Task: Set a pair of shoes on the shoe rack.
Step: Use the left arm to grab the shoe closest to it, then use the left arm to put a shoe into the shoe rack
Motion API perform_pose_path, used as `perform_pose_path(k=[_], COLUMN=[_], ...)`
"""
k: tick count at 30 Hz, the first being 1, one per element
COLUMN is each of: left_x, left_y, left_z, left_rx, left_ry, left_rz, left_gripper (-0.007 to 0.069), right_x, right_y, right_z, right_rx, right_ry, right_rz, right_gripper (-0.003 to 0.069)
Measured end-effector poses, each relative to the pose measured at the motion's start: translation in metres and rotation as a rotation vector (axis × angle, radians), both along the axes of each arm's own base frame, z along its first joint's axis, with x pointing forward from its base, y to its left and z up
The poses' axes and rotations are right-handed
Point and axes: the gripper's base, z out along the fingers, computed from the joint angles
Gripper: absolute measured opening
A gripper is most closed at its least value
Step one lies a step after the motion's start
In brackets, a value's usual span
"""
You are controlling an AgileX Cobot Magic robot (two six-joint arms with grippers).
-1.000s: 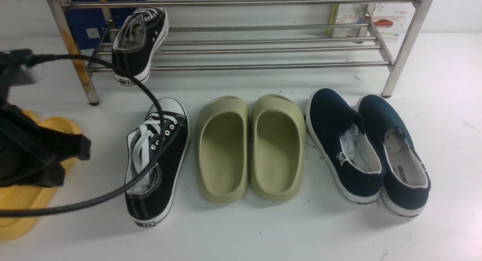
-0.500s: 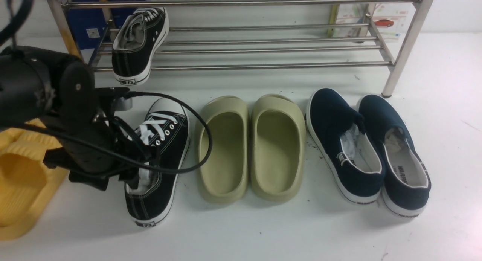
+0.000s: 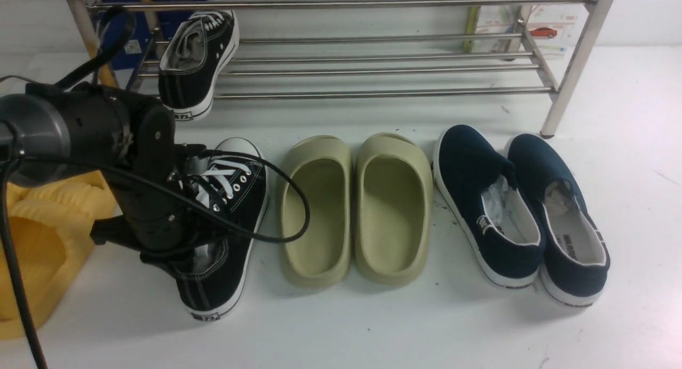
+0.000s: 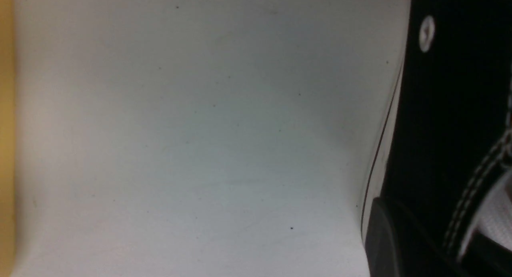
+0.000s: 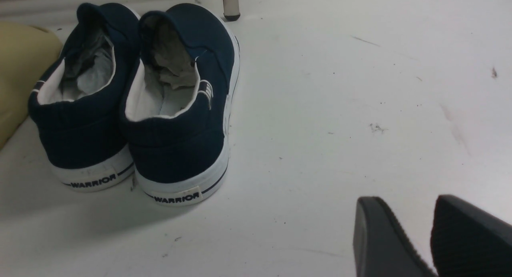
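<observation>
At lower left, your left gripper (image 3: 197, 249) clamps the black canvas sneaker (image 3: 240, 209). Next: lift it onto the steel-tube rack (image 3: 373, 94).

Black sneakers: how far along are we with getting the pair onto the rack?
Done: one black sneaker lies on the shoe rack's lower bars, at its left end. In hand: the left hand is down at the second sneaker on the floor, shut, apparently pinching its side wall. Left: lift it and set it beside the first.
</observation>
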Motion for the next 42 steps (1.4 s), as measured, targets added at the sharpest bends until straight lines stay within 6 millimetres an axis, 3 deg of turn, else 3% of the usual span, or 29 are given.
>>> perform_pose_path(k=[4,13,18,25,28,33,38,42], left_x=[-0.005,-0.040,-0.041,-0.031,-0.025,-0.003,0.038,0.057], left_y=[0.002,0.007,0.007,0.004,0.003,-0.004,-0.011,-0.015], left_z=[0.016,0.112,0.134,0.175,0.184,0.180,0.158,0.147], left_rx=[0.004,-0.074,-0.077,-0.114,-0.127,-0.142,-0.127,-0.115], left_ry=[-0.043,-0.199,-0.206,-0.358,-0.388,-0.377,-0.328,-0.282], left_rz=[-0.010,-0.021,-0.040,-0.045,-0.042,-0.025,0.067,0.127], left_gripper=[-0.0013,-0.0013,-0.0013,-0.0013,-0.0013,-0.0013,-0.0013,-0.0013], right_x=[0.000,0.000,0.000,0.000,0.000,0.000,0.000,0.000], right_y=[0.000,0.000,0.000,0.000,0.000,0.000,0.000,0.000], right_z=[0.000,0.000,0.000,0.000,0.000,0.000,0.000,0.000], right_rx=[0.000,0.000,0.000,0.000,0.000,0.000,0.000,0.000], right_ry=[0.000,0.000,0.000,0.000,0.000,0.000,0.000,0.000], right_rz=[0.000,0.000,0.000,0.000,0.000,0.000,0.000,0.000], right_gripper=[0.0239,0.0239,0.0239,0.0239,0.0239,0.0239,0.0239,0.0239])
